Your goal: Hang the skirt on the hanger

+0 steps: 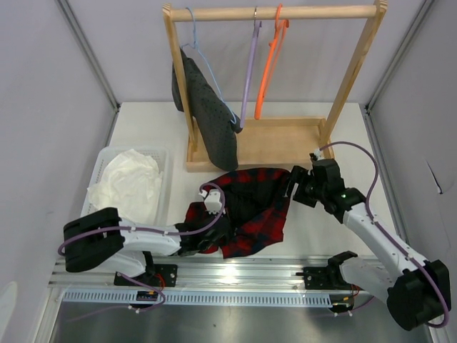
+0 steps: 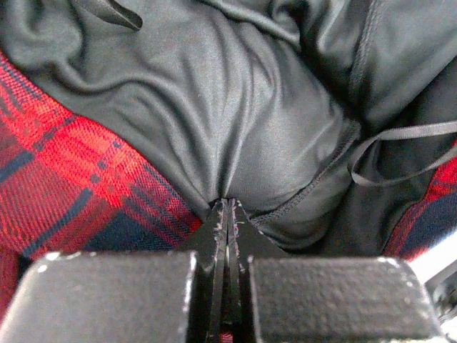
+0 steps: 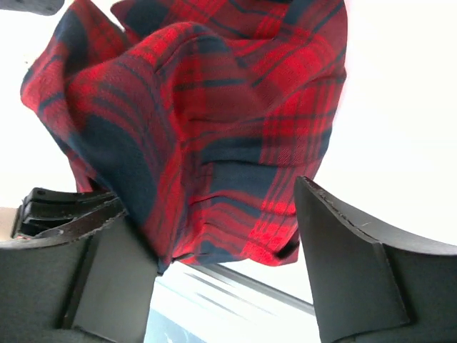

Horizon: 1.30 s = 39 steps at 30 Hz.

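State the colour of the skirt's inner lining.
Dark grey; the skirt lining shows best in the left wrist view.

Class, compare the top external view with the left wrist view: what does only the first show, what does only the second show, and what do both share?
Only top external: the wooden rack with the lilac hanger and orange hanger, the white cloth, and the right gripper at the right edge of the skirt. Only left wrist: a thin ribbon loop, and the left gripper pinched shut on the lining. Both: the skirt's red-and-black plaid and the grey lining inside it.
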Each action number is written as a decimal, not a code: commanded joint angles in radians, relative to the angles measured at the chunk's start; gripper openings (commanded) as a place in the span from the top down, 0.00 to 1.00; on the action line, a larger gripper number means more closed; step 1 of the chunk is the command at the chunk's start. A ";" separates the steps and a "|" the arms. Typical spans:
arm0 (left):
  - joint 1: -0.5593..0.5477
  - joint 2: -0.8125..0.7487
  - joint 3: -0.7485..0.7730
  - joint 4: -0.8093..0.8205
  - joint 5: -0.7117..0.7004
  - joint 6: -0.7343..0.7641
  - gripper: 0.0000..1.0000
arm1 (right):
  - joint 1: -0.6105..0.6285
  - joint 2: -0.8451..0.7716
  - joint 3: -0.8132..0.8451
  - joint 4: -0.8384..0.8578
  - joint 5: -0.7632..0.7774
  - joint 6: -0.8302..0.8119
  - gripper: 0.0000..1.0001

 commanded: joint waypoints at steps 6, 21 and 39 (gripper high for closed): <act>-0.011 0.047 0.066 -0.018 -0.110 -0.059 1.00 | 0.148 -0.063 0.155 -0.187 0.141 0.062 0.27; 0.053 0.103 0.079 0.019 -0.109 -0.135 1.00 | 0.204 -0.004 0.004 -0.140 0.233 0.132 0.91; 0.140 -0.031 -0.038 -0.033 -0.099 -0.265 1.00 | -0.117 0.118 -0.208 0.193 -0.048 -0.009 1.00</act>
